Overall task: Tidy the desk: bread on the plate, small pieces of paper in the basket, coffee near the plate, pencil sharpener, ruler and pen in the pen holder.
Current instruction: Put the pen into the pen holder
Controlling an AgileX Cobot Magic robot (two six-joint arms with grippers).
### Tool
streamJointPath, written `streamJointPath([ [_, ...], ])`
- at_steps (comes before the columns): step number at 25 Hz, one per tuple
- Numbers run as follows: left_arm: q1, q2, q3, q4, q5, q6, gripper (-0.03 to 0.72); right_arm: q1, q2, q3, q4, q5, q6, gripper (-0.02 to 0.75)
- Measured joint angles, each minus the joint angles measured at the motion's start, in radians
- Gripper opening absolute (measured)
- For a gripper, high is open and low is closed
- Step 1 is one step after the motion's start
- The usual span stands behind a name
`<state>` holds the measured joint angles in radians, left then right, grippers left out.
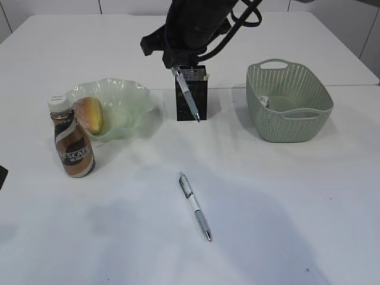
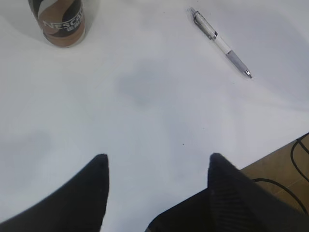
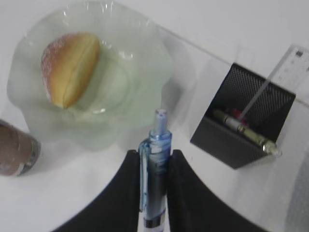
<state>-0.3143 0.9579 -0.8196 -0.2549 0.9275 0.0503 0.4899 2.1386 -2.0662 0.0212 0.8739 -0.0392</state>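
The right arm [image 1: 193, 27] is a bulky black body with looped black cables at its upper side. Its hand [image 3: 153, 193] has two smooth, matte black fingers [image 3: 126, 193], curved and tapering. The left hand [image 2: 157, 193] has two black pointed fingers [image 2: 91, 193], one finely ribbed.

A white desk [image 1: 285, 225] fills most of the exterior view, its surface smooth and marked only by soft grey shadows. Behind it a second white tabletop [image 1: 89, 47] runs along the far edge (a seam shows between the two). In the left wrist view, brown wooden floor [image 2: 282, 166] shows past the desk's corner, with black cables [image 2: 294, 152] lying on it.
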Motion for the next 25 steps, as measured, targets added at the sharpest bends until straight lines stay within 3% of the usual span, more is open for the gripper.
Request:
streamJointPath([
  [13, 0.000, 0.000, 0.000, 0.020, 0.000, 0.000, 0.456, -0.009, 0.000, 0.000, -0.055, -0.340, -0.021, 0.113],
  [25, 0.000, 0.000, 0.000, 0.020, -0.006, 0.000, 0.456, -0.106, 0.002, 0.000, -0.055, -0.607, -0.022, 0.113],
])
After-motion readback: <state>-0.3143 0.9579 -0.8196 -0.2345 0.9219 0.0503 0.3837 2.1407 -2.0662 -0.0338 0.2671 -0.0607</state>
